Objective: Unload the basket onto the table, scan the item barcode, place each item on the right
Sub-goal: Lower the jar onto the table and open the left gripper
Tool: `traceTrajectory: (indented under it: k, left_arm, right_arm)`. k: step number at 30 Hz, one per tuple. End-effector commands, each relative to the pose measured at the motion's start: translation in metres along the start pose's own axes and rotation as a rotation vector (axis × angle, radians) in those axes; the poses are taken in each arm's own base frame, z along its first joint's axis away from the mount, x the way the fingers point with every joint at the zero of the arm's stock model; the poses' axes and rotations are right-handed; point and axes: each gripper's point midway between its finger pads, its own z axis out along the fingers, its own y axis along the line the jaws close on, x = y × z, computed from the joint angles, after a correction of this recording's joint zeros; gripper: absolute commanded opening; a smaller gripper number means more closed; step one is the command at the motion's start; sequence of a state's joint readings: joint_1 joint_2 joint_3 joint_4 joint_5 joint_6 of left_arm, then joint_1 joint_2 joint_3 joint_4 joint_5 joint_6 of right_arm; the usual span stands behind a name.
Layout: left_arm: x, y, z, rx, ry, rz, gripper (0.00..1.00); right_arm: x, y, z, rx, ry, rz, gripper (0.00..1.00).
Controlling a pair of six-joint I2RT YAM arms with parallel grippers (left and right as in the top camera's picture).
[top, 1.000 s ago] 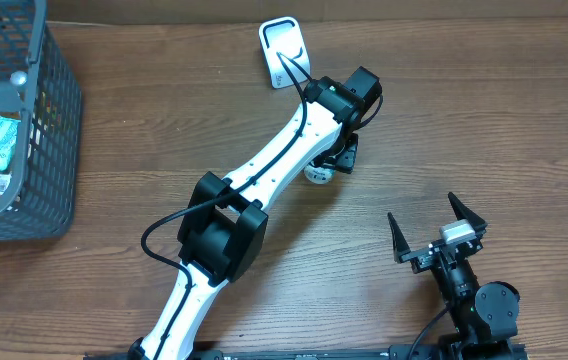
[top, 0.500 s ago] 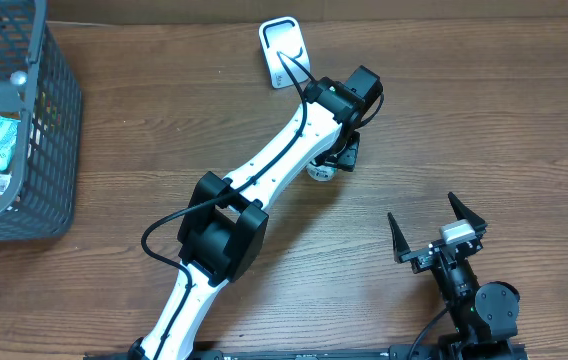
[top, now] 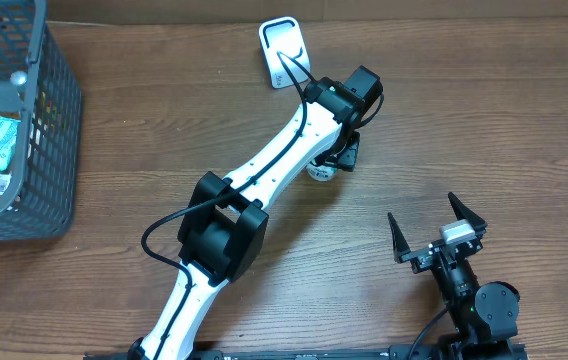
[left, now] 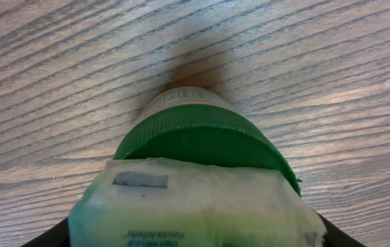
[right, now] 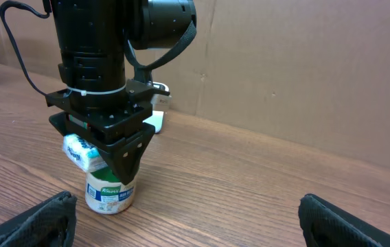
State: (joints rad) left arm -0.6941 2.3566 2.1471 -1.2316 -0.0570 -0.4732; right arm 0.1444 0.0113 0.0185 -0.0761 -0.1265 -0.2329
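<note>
Set-down, by my read: my left fingers point(right: 123, 165) clasp a pale packet point(left: 195, 199) atop a jar point(right: 110, 193) on the desk point(top: 514, 120), near the scanner point(top: 284, 50). Right fingers point(top: 421, 207) are wide, idle. Next: open the left fingers and let go of the packet.

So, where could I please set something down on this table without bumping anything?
Bare wood lies right of the left gripper, beyond the right gripper, and between basket and left arm. It is crowded around scanner, jar and packet.
</note>
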Motion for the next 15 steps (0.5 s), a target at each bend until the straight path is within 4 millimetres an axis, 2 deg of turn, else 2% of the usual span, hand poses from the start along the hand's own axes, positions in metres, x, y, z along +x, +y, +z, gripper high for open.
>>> traceTrajectory:
  k: [1,3,7,11,15]
  left_arm:
    - [0.009,0.001,0.01,-0.011,0.036,-0.018,0.66]
    - [0.01,0.002,0.01,-0.014,0.042,-0.017,0.71]
    - [0.013,0.003,0.01,-0.017,0.053,-0.014,0.75]
    - [0.015,-0.005,0.009,0.038,0.072,0.026,0.84]
    - [0.007,-0.007,0.001,0.089,0.062,0.036,0.89]
  right_arm:
    - [0.002,0.001,0.0,-0.004,-0.002,-0.001,1.0]
    - [0.002,0.001,0.0,-0.004,-0.002,-0.001,1.0]
    - [0.002,0.001,0.0,-0.004,-0.002,-0.001,1.0]
    - [0.002,0.001,0.0,-0.004,-0.002,-0.001,1.0]
    - [0.002,0.001,0.0,-0.004,-0.002,-0.001,1.0]
